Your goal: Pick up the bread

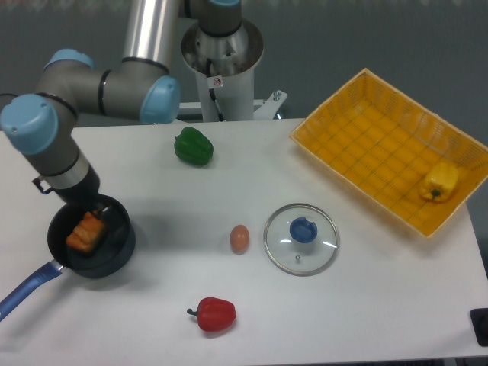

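One ridged orange-brown bread (85, 232) inside round black pan (114, 254).

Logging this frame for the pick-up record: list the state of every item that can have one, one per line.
bread: inside the pan, at the gripper's fingertips; grip unclear.
gripper: low over the pan; open or shut cannot be told.
pan: uncovered, on the table.
glass lid: off the pan, flat on the table.
yellow basket: holds a yellow pepper.
egg: loose on the table.

The arm (114, 72) bends out from its base at the back and folds down at the left. Its gripper (97, 216) points downward, jaws mostly hidden beneath the wrist (72, 179).
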You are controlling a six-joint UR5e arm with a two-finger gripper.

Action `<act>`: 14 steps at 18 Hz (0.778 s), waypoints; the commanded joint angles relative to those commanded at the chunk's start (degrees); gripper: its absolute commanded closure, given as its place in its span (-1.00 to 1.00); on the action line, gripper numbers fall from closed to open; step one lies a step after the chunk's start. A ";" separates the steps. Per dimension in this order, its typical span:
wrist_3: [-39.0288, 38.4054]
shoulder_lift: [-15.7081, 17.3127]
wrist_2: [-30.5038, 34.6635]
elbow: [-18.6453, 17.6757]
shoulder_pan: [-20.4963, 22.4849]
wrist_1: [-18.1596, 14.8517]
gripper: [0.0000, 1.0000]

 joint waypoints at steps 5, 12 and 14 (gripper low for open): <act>11.84 1.94 -1.05 0.09 10.11 0.00 -1.00; 35.91 3.70 -3.07 0.09 22.50 -3.87 -1.00; 44.08 3.52 -3.86 -0.09 25.49 -3.96 -1.00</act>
